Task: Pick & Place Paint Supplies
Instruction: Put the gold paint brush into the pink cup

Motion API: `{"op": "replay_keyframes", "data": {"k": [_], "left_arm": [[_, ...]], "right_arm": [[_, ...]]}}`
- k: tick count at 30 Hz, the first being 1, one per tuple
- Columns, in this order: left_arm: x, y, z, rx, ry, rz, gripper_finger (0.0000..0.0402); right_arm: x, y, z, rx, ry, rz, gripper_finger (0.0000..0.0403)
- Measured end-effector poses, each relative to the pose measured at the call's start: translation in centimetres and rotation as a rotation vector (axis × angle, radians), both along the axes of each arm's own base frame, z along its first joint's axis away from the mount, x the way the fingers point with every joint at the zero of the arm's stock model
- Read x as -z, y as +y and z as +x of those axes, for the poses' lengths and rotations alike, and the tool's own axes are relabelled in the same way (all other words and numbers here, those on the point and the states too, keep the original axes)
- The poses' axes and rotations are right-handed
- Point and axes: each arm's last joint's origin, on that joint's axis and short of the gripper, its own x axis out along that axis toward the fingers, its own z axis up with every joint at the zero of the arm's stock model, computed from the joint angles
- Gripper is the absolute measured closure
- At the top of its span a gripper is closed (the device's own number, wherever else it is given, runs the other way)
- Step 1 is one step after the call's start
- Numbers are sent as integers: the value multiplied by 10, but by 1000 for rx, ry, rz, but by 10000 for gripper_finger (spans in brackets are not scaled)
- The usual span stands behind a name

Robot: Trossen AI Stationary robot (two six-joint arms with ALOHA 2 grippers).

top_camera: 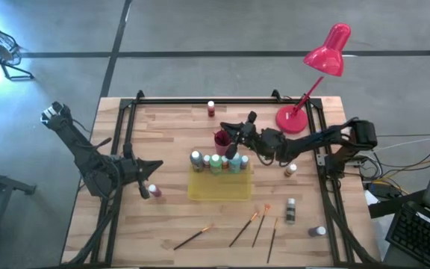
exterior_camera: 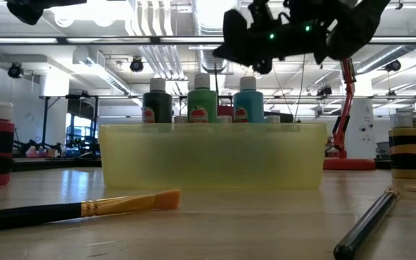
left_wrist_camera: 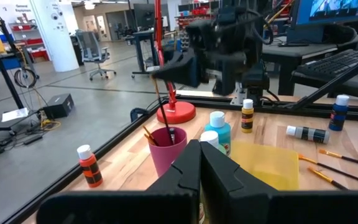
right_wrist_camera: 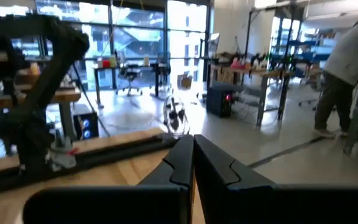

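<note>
My right gripper (top_camera: 235,143) hangs over the magenta cup (top_camera: 221,138) behind the yellow tray (top_camera: 219,188), shut on a thin dark brush (left_wrist_camera: 162,106). The brush's lower end is inside the cup (left_wrist_camera: 166,151), beside another brush's orange tip (left_wrist_camera: 146,132). Six bottles (top_camera: 216,163) stand in the tray's far side. Several brushes (top_camera: 243,228) lie on the table near its front edge. My left gripper (top_camera: 155,167) is shut on nothing at the table's left, level, pointing toward the tray. My right gripper pinches the dark brush near its upper, bristle end (left_wrist_camera: 156,82) between its two fingers. The fingers come level from the table's right side and lie across the bristle end. The brush hangs nearly upright below them, with its lower end in the magenta cup.
Loose bottles stand around the tray: an orange one (top_camera: 211,109) at the far edge, a pink one (top_camera: 154,191) by my left gripper, a brown one (top_camera: 290,170), a blue one (top_camera: 318,232). A black-and-white one (top_camera: 290,211) lies flat. A red desk lamp (top_camera: 312,82) stands at the far right.
</note>
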Motion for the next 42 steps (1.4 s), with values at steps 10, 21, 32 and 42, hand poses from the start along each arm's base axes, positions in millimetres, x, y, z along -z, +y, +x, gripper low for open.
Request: {"op": "replay_keyframes", "data": {"k": [10,21,32,42], "left_arm": [[0,0,0,0,1,1,396],[0,0,0,0,-1,-1,396],[0,0,0,0,-1,-1,396],[0,0,0,0,0,0,396]], "right_arm": [[30,-7,10,15,60,56,395],[39,-13,9,33,119,104,395],[45,-15,8,42,166,135,394],[45,-15,8,42,168,135,385]]}}
